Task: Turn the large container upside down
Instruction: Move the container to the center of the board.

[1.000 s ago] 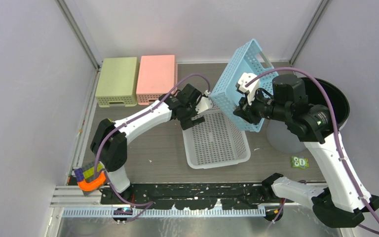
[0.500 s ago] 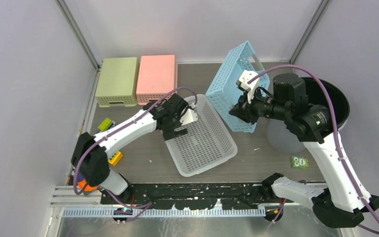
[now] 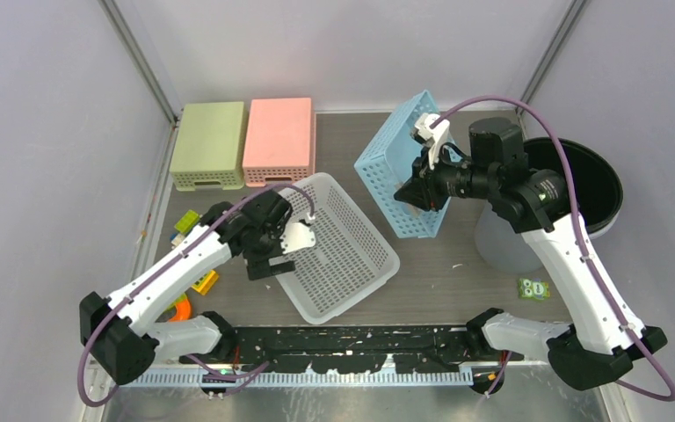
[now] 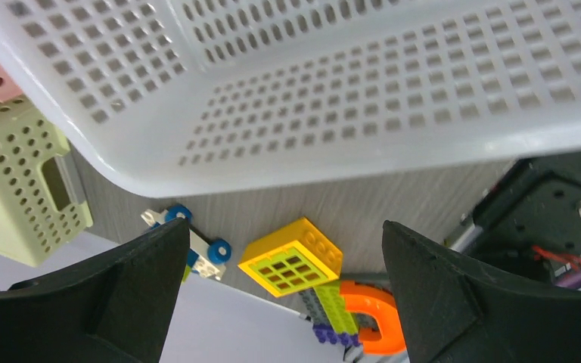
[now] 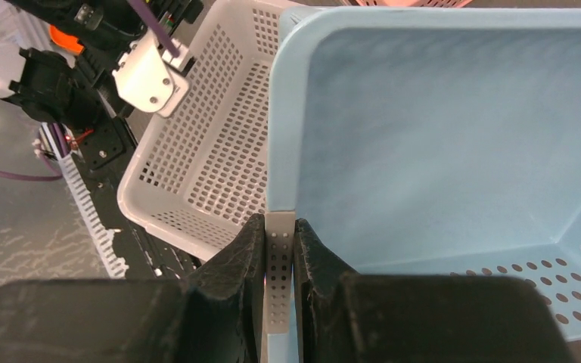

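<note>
The large container, a white perforated basket [image 3: 338, 255], sits upright and skewed on the table; it also fills the top of the left wrist view [image 4: 348, 91]. My left gripper [image 3: 272, 259] hangs at its left rim, open. Nothing lies between its fingers [image 4: 287, 234], only toy bricks on the table below. A smaller light-blue basket [image 3: 395, 167] is tipped on its side in the air, right of the white one. My right gripper [image 3: 410, 192] is shut on its rim [image 5: 278, 234], with the blue basket's inside [image 5: 439, 136] facing the camera.
A green basket [image 3: 208, 143] and a pink basket [image 3: 279, 139] lie upside down at the back left. A black round bin [image 3: 589, 180] stands at the right. Toy bricks [image 3: 189, 221], a yellow brick [image 4: 291, 257] and an orange piece [image 4: 371, 318] lie at the left.
My left arm has drawn back toward the near left, and the white basket has slid and turned that way. My right gripper has turned the blue basket slightly left.
</note>
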Action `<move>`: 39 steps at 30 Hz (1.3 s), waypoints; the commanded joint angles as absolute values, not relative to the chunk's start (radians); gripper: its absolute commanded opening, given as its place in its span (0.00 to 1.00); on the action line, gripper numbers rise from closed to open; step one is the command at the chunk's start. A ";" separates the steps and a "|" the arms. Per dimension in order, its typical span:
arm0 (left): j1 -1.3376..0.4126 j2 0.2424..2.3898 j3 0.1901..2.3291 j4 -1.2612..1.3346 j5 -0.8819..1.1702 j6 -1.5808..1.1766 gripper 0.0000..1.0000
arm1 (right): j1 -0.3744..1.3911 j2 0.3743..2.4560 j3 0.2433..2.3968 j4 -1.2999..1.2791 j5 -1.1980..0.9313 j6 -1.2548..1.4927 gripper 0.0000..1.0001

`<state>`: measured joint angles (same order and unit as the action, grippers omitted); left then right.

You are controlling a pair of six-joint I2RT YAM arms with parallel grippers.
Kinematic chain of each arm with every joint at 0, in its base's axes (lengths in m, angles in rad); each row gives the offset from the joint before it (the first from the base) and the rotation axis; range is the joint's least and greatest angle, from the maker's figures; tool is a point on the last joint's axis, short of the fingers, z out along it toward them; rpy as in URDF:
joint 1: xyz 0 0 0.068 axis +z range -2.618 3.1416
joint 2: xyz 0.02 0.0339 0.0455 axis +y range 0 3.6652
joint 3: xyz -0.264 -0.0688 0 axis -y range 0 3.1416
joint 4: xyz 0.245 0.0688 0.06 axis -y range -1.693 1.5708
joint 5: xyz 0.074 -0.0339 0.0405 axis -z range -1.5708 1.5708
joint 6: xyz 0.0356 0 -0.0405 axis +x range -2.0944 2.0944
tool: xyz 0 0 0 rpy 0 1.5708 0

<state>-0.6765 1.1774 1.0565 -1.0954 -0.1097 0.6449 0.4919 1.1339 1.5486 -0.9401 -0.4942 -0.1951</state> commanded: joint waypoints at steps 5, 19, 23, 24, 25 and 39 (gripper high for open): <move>-0.657 1.120 1.030 -1.348 -0.088 0.706 1.00 | 0.459 1.169 1.605 -0.843 -0.610 -0.130 0.01; -0.636 1.104 1.192 -0.891 -0.148 0.663 1.00 | 0.432 1.147 1.547 -0.822 -0.636 -0.128 0.01; -0.634 1.208 1.107 -0.669 -0.348 0.699 1.00 | 0.428 1.129 1.526 -0.823 -0.646 -0.141 0.01; -0.634 1.243 1.097 -0.630 -0.389 0.708 1.00 | 0.428 1.124 1.523 -0.825 -0.649 -0.142 0.01; -0.633 1.272 1.089 -0.601 -0.422 0.715 1.00 | 0.428 1.121 1.521 -0.824 -0.651 -0.145 0.01; -0.509 1.310 0.955 -0.694 -0.566 0.715 1.00 | 0.426 1.109 1.477 -0.812 -0.682 -0.157 0.01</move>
<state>-0.5358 1.3811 1.0321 -0.6342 -0.5098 0.7128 0.4297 1.1370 1.4788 -0.8932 -0.6510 -0.1299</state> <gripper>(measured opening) 0.996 0.204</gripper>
